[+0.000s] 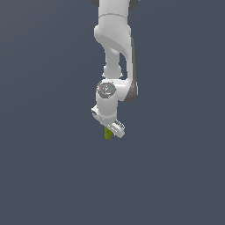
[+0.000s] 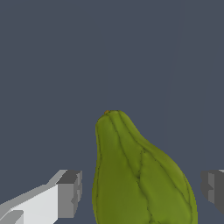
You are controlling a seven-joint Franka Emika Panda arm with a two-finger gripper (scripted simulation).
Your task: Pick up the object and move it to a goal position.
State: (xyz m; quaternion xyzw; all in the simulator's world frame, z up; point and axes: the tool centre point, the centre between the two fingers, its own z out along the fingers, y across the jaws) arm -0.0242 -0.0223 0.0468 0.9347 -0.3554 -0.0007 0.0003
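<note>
Olive-green and matte, the object [image 2: 140, 175] fills the near part of the wrist view, a lumpy body with darker veins that narrows to a small tip pointing away from the camera. The two grey fingertips [image 2: 70, 192] of the gripper [image 2: 142, 190] stand on either side of it, and a clear strip of background shows between each pad and the green skin, so the gripper is released and holds nothing yet. In my judgement the step in hand is the closing on the object. To do it well, the fingers should meet the wide belly and not the thin tip, because the tapered part could slip out. The object seems a little closer to one pad than to the other, so a small centring first would help to avoid pushing it aside. In the exterior view the white arm hangs down over the plain dark worktop [image 1: 44, 176], and the object [image 1: 107, 134] peeks out at about 7 o'clock of the gripper [image 1: 115, 128]. No goal mark is visible.
</note>
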